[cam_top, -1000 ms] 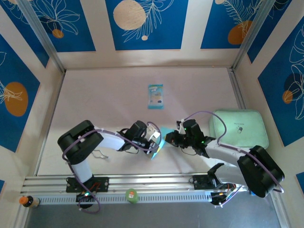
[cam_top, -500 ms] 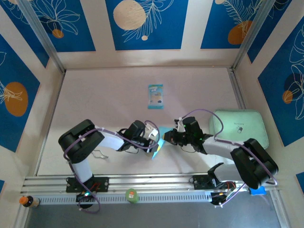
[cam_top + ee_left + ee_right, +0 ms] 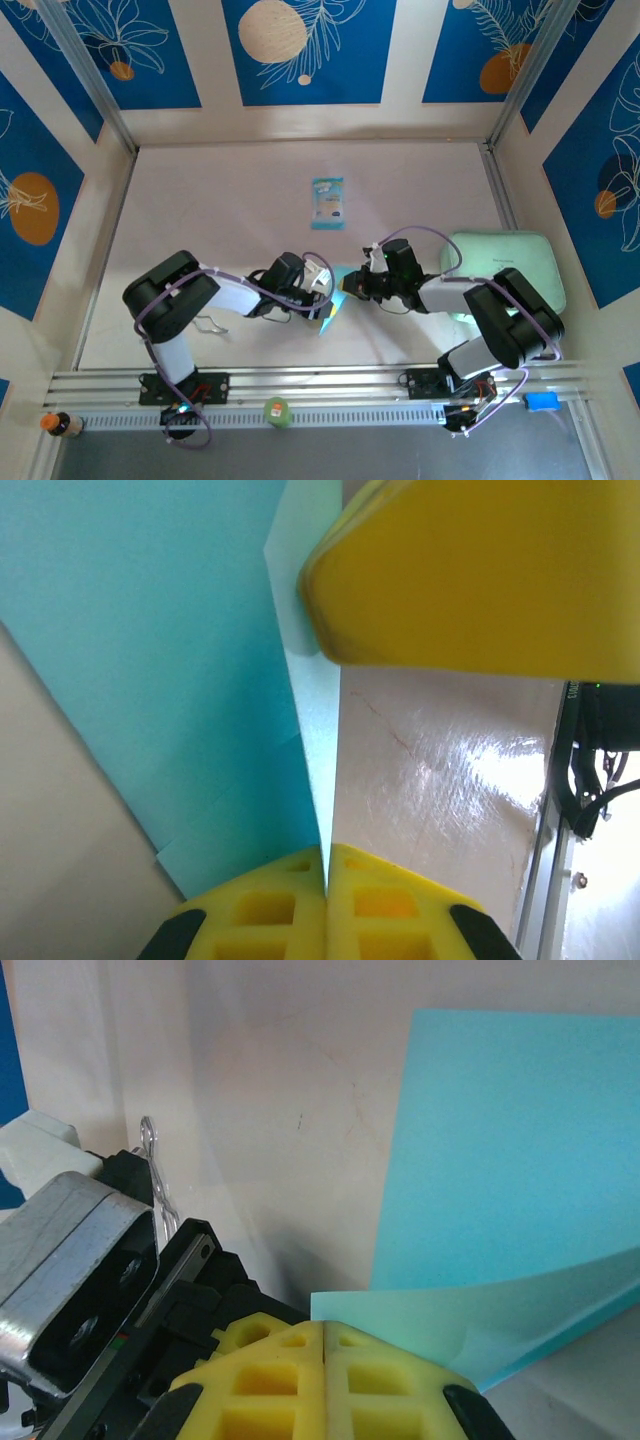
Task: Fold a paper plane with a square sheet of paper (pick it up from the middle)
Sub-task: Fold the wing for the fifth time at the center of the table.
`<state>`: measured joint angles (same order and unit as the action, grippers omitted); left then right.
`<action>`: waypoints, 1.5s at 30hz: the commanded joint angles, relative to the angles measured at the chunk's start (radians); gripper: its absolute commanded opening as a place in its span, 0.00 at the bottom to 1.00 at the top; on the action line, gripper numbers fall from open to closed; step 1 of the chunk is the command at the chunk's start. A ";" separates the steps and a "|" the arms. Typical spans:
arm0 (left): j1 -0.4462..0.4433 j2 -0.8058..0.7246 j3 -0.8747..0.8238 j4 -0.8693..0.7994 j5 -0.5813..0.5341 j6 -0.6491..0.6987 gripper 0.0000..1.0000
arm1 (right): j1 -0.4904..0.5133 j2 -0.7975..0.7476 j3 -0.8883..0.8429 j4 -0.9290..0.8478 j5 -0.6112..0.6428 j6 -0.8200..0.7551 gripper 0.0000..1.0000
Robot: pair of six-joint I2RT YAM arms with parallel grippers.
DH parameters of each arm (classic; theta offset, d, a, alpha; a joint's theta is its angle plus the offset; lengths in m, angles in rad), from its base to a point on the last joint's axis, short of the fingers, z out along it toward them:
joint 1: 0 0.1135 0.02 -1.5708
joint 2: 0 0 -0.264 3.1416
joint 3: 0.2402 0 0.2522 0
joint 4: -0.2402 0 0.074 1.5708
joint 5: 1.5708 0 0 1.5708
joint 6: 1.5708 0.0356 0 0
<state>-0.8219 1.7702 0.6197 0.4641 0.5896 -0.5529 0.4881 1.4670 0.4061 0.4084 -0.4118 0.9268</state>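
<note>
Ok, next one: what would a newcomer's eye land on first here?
The light-blue square sheet of paper near the middle of the table stands out, with the left gripper and right gripper both shut on it and one part curled over. Farther back lies a small teal-and-white packet. A pale green pad sits at the table's right side.

The top external camera looks steeply down from above and behind the arm bases over the whole table (image 3: 220,200), while the wrist cameras look out, very close, past the left gripper (image 3: 326,852) and the right gripper (image 3: 325,1325), all three sharing the square sheet of paper (image 3: 331,314).
</note>
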 commanded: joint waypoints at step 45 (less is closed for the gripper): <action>0.061 0.027 0.026 -0.222 0.018 -0.032 0.23 | -0.026 0.273 0.045 0.071 -0.034 0.008 0.02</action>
<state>-0.7902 1.7832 0.6685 0.3790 0.6701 -0.5980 0.4667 1.7054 0.4595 0.5278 -0.4950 0.9298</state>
